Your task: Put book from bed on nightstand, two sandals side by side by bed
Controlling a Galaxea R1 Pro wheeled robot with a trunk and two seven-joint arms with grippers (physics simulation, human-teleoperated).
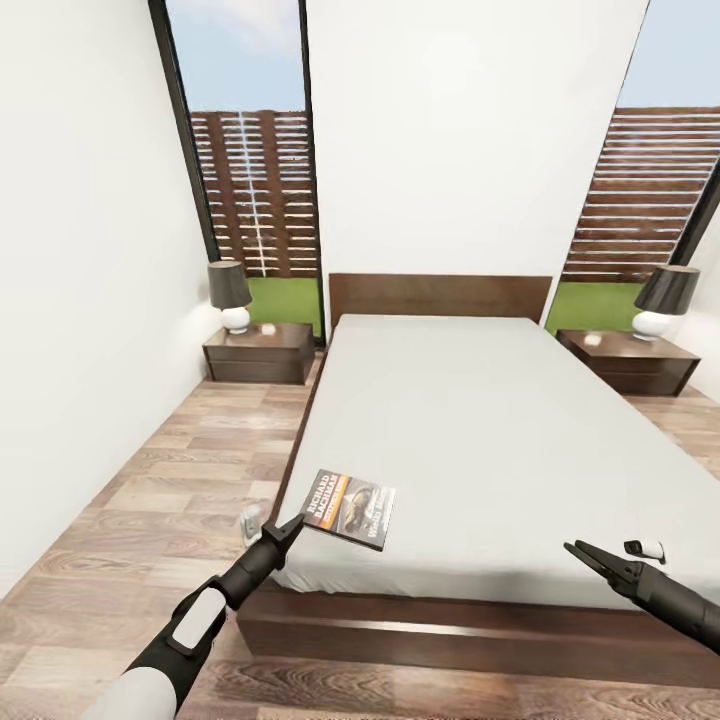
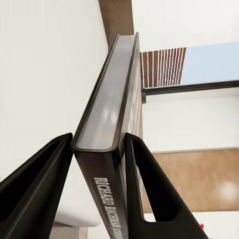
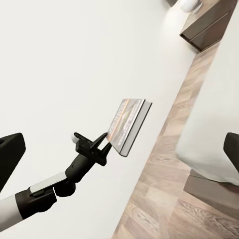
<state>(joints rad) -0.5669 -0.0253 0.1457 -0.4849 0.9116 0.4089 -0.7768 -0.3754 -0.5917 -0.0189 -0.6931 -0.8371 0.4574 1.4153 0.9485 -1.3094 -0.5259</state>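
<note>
Book (image 1: pixel 350 508), a thick hardback with a dark photo cover and a white band of lettering, is held by its spine corner in the left pincer (image 1: pixel 292 527) over the near left corner of the bed (image 1: pixel 480 420). In the left wrist view both black fingers (image 2: pixel 47 177) press on the book's two covers at the spine end. From the right wrist view it hangs above the mattress, tilted. The bed's pale grey mattress runs back to a dark headboard (image 1: pixel 440 296). A nightstand (image 1: pixel 260 352) stands at each side, each carrying a lamp (image 1: pixel 229 296). The right pincer (image 1: pixel 583 553) hovers over the bed's near right corner, its fingers spread open, holding nothing.
</note>
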